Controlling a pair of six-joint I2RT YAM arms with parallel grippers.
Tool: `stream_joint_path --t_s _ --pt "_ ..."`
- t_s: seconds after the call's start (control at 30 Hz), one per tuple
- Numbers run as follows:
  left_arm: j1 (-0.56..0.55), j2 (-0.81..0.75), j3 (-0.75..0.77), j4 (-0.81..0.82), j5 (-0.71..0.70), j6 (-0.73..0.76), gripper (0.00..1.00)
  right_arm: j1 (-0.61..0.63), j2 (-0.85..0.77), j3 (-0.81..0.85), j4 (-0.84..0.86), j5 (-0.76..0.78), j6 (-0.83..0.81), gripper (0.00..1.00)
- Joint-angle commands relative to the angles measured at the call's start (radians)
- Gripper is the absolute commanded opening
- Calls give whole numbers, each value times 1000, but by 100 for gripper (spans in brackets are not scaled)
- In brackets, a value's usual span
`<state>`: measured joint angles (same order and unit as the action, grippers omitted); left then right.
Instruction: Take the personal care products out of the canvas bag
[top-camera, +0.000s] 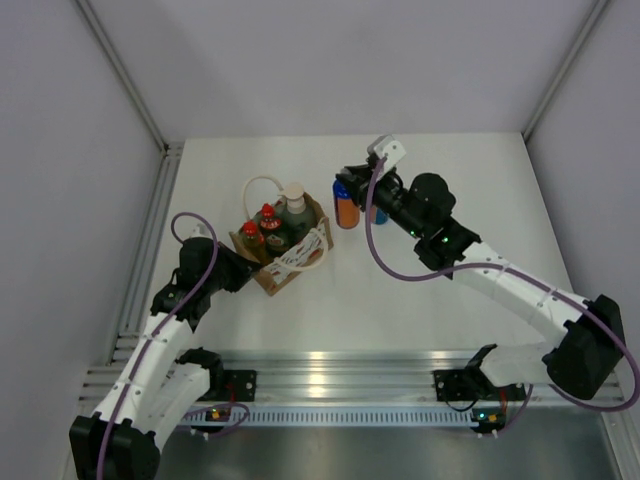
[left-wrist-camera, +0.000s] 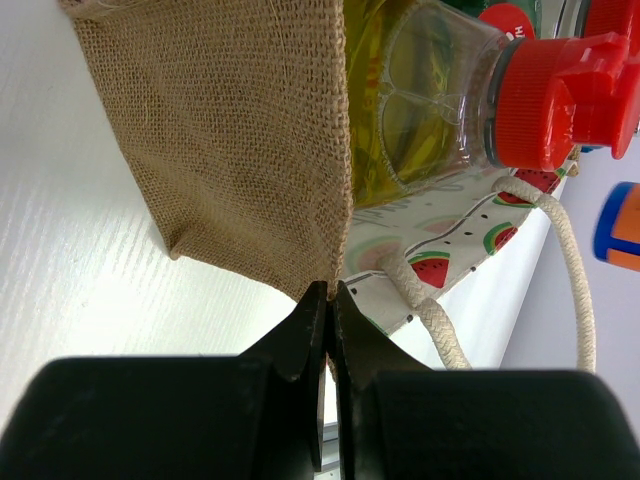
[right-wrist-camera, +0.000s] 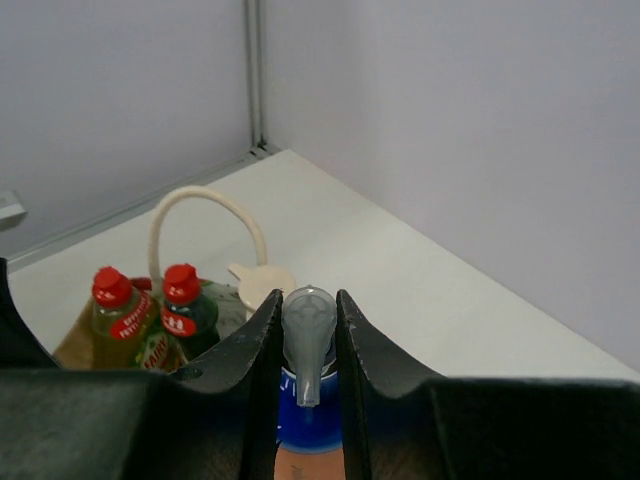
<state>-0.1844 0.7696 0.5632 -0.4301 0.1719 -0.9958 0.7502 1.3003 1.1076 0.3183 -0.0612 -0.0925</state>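
From above, the canvas bag (top-camera: 272, 278) sits toward the counter's (top-camera: 470, 170) left edge. The yellow-green bottle (top-camera: 251, 241), dark green bottle (top-camera: 269, 226) and grey-green pump bottle (top-camera: 293, 206) stand upright inside it. The left tool (top-camera: 240, 266) meets the bag's near left corner. The orange bottle (top-camera: 346, 208) hangs above the counter just right of the bag, with the right tool (top-camera: 351, 181) at its top. The blue bottle (top-camera: 379, 214) is just beside it, partly hidden by that arm. In the left wrist view, the left tool (left-wrist-camera: 328, 300) is clenched on the bag's burlap edge, the yellow-green bottle just past it. In the right wrist view, the right tool (right-wrist-camera: 308, 300) is clenched on the greyish spout above the orange bottle's blue cap, with the bag off to the left.
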Motion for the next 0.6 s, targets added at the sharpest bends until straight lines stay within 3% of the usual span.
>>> stream_joint_path --t_s 0.0,0.23,0.57 --pt "5 -6 21 -35 -40 20 6 -55 -81 -51 185 57 40 0" --pt "5 -3 23 -35 -40 19 6 -146 -102 -204 284 40 128 0" --pt "5 -3 24 -35 -38 22 6 -236 -64 -426 590 -15 192 0"
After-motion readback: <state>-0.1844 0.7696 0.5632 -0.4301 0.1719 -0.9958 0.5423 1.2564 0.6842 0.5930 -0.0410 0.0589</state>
